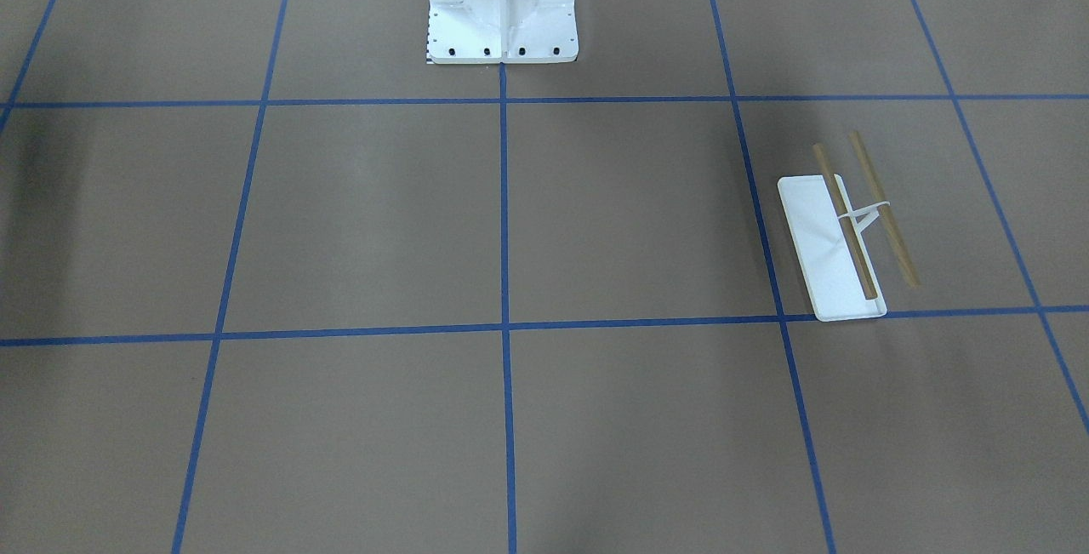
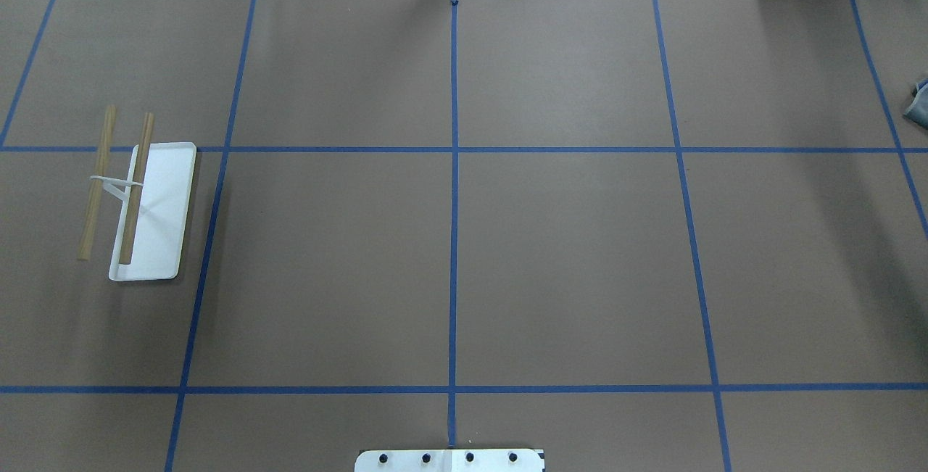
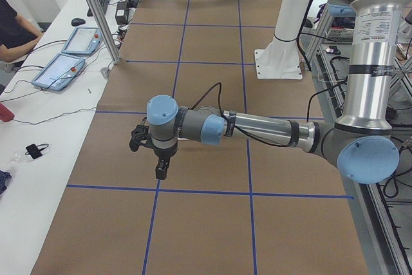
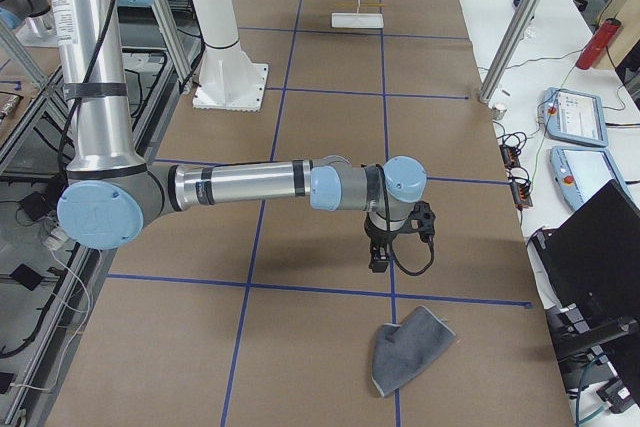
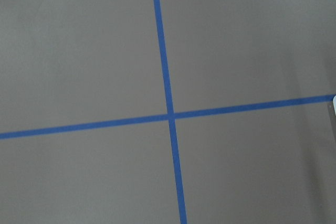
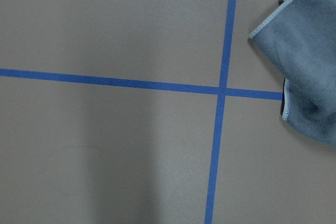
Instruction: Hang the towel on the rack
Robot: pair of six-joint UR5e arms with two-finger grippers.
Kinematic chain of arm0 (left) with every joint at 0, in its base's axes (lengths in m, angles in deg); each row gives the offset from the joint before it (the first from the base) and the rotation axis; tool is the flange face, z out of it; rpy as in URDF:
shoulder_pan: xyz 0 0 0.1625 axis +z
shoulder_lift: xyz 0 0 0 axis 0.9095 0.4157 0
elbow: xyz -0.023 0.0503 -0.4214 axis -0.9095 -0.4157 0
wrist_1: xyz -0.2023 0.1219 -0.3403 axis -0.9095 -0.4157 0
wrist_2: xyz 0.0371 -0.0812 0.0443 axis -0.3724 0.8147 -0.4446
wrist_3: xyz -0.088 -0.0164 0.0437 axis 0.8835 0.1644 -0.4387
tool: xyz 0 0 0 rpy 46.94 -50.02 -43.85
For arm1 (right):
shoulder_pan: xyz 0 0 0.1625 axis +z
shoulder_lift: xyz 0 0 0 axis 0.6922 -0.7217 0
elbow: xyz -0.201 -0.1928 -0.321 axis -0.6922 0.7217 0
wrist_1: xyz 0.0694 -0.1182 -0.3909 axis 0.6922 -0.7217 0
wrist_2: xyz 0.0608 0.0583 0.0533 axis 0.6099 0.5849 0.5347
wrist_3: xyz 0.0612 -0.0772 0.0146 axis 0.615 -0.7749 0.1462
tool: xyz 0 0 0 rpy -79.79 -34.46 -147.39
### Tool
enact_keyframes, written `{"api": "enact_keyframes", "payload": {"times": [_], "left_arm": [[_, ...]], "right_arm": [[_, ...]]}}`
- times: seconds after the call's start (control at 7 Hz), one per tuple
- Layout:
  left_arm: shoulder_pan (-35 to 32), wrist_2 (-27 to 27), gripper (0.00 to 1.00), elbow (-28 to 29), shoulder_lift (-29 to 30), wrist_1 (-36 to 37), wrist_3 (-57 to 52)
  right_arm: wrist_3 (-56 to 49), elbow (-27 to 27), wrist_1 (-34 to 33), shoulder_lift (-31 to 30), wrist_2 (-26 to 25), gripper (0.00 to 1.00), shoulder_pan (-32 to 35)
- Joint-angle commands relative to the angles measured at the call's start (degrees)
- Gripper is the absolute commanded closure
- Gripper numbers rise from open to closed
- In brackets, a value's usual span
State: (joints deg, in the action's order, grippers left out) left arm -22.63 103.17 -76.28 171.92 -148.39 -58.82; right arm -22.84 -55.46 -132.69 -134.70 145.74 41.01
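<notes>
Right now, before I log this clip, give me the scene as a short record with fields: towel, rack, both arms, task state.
towel: small grey fuzzy cloth towel with pale stitched edge, crumpled on the brown paper-covered table, at the robot's right end
rack: small rack with white tray base and two wooden rods, upright at the robot's left end, rods bare
left fingers: above the table; open or shut, cannot tell
right fingers: above the table near the towel, not touching; open or shut, cannot tell
task state: towel not yet hung

Overhead and front views oppose (sharing the rack (image 1: pixel 812 222)); 2 wrist cameras look down.
</notes>
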Motion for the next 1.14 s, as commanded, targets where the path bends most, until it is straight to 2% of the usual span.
{"api": "enact_keyframes", "payload": {"times": [0.0,1.0], "left_arm": [[-0.1,0.0,0.02,-0.8,-1.1,0.5,0.0],[-0.1,-0.3,0.02,-1.0,-1.1,0.3,0.1]], "right_arm": [[-0.2,0.5,0.0,0.0,0.0,0.00,0.1],[-0.2,0.1,0.0,0.0,0.6,0.00,0.2]]}}
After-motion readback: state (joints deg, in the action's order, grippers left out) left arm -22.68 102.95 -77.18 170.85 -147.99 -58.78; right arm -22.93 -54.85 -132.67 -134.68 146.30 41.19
